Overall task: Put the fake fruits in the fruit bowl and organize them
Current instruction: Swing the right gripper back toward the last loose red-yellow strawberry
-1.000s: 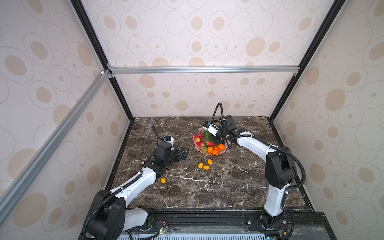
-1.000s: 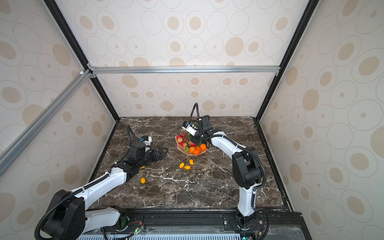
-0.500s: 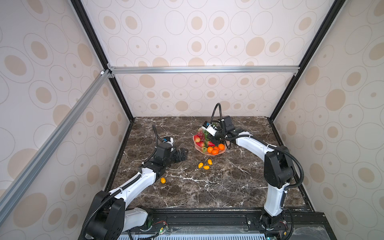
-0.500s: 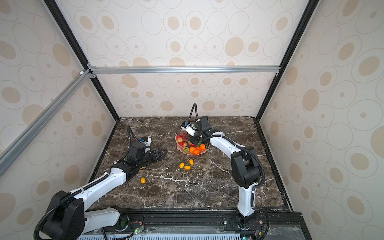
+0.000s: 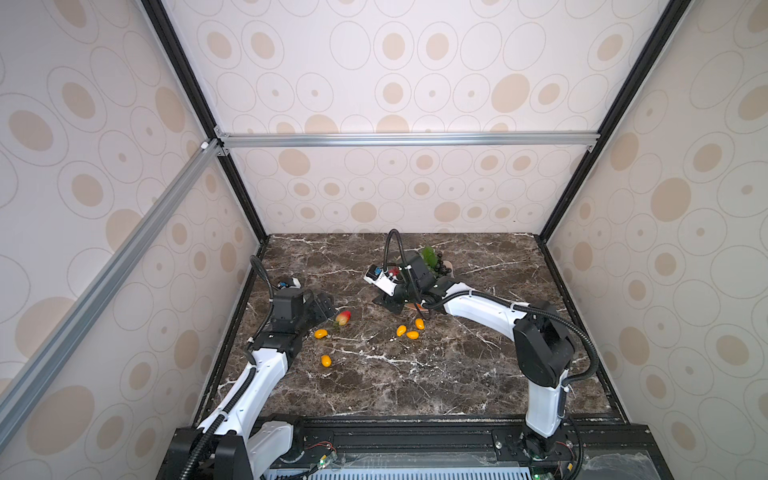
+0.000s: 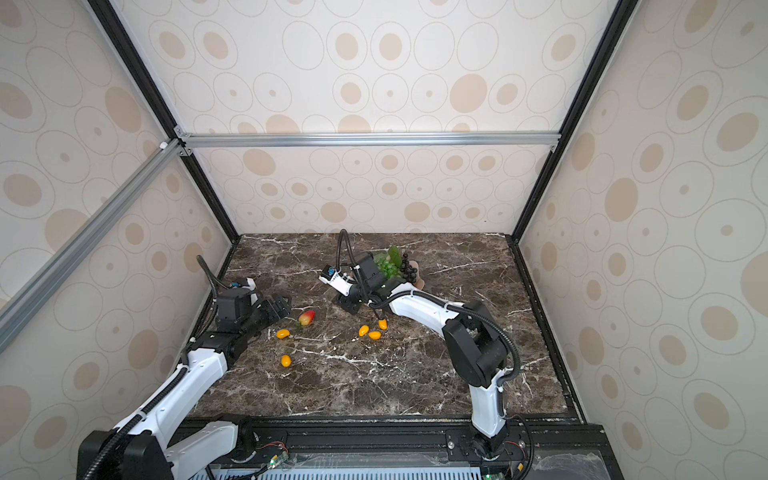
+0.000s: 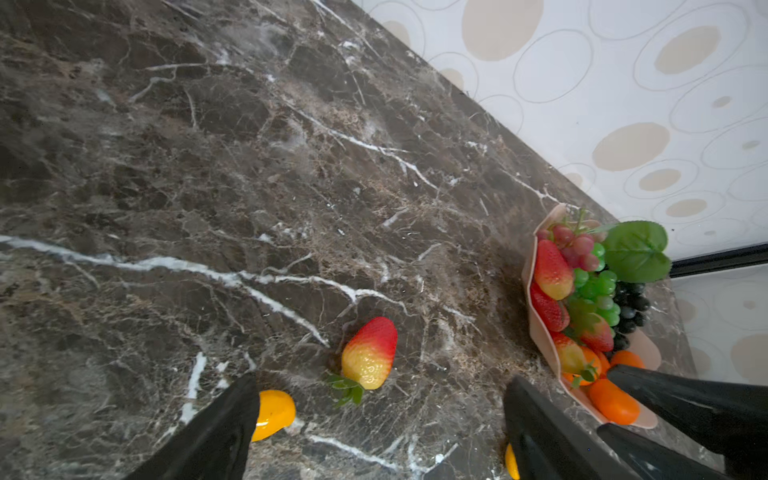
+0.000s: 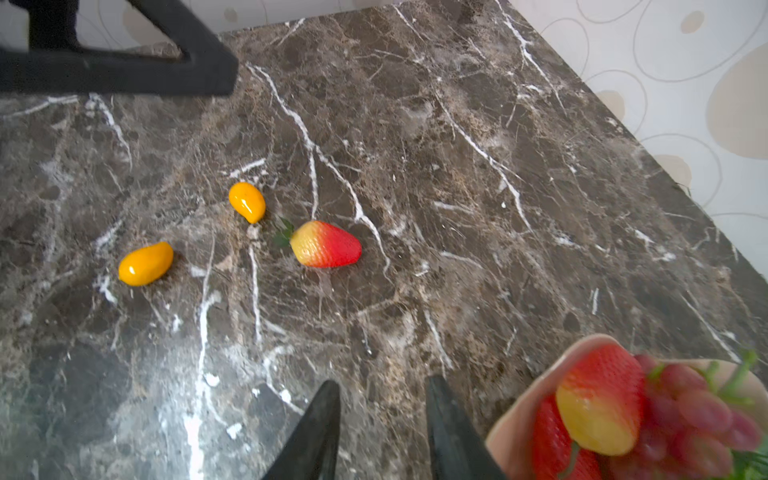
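At the left of a top view the left end effector [image 5: 326, 306] hangs low over the counter [image 5: 374, 386], its fingers spread wide and empty. Just right of it lies the loose strawberry [image 5: 343, 318], apart from both fingers.

The strawberry looks like light, rigid, glossy plastic, so it will likely be slick. A grip across its broad yellow-red middle should hold better than one on the tapered red tip or the thin green leaves.

Five yellow ovals [image 5: 320, 333] lie on the counter. Two are at lower left below the strawberry, and a cluster of three [image 5: 412, 335] is near the centre. They are smooth and rounded and would probably roll or squirt out of a grip, so they are best pinched across the short axis.

Near the centre the right end effector [image 8: 384, 386] has its fingers parted with nothing between them, and it sits just beside the fruit bowl [image 8: 519, 415].

The bowl sits at upper centre-right in both top views, largely hidden by the arm. In the left wrist view it holds:
- four strawberries [image 7: 552, 270]
- three grape bunches [image 7: 598, 286], one red, one green and one black
- at least two tangerines [image 7: 613, 401], with any others hidden behind black fingers

Six fruits are outside the bowl.
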You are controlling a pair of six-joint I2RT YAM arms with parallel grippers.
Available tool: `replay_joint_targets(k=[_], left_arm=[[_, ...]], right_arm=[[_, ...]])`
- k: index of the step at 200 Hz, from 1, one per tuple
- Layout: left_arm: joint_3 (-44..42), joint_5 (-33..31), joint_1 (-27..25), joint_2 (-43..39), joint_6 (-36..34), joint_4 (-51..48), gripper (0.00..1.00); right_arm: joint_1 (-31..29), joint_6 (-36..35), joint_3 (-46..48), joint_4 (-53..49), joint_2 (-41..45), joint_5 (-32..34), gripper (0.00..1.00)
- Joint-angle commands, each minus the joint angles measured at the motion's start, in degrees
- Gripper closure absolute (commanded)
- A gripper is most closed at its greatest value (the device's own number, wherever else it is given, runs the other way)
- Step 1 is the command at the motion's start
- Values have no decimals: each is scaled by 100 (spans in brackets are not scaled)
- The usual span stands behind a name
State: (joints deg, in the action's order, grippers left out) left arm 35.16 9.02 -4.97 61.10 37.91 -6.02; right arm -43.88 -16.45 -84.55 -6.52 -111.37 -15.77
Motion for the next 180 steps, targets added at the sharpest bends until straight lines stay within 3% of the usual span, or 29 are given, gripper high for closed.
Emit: replay_joint_targets(k=[1, 23, 41, 96, 180], left_arm=[[-21, 429, 40, 221, -152, -92, 15], [11, 632, 38, 535, -204, 163, 19], [147, 658, 31, 864, -278, 214, 17], [605, 751, -206, 1824, -424, 411, 15], [1012, 631, -762, 2647, -399, 408, 12]], right_arm=[[-183, 1161, -184, 215, -200, 581, 58], [-216, 1932, 28, 268, 21, 973, 56], [-215, 2146, 573, 641, 447, 1163, 53], [-215, 2094, 1693, 998, 1516, 1688, 49], [-209, 2045, 2338, 1143, 2060, 2095, 48]])
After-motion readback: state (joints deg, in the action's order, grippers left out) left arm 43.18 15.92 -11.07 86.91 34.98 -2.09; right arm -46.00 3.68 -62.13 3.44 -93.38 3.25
